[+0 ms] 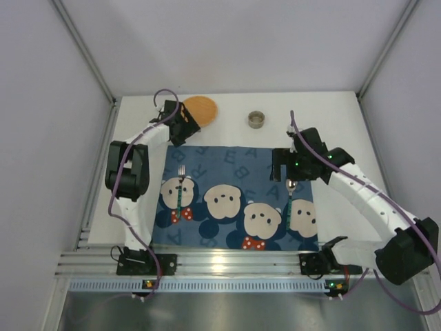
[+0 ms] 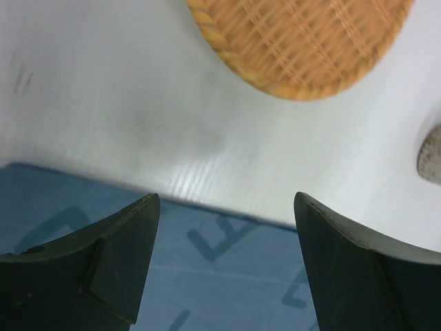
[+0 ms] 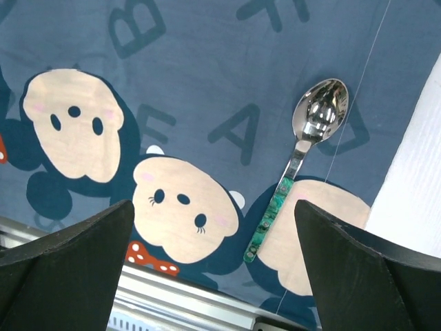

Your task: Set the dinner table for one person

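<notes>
Beyond the placemat, on the worktop, the light, stiff woven plate is judged best taken by its rim; left and right jaws are spread wide, empty.

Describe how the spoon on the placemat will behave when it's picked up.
The spoon looks like polished metal, so probably stiff and slippery at the bowl. Its slim handle lies flat on the placemat, so pinching it may be fiddly. The curved bowl might let it rock if pushed.
</notes>
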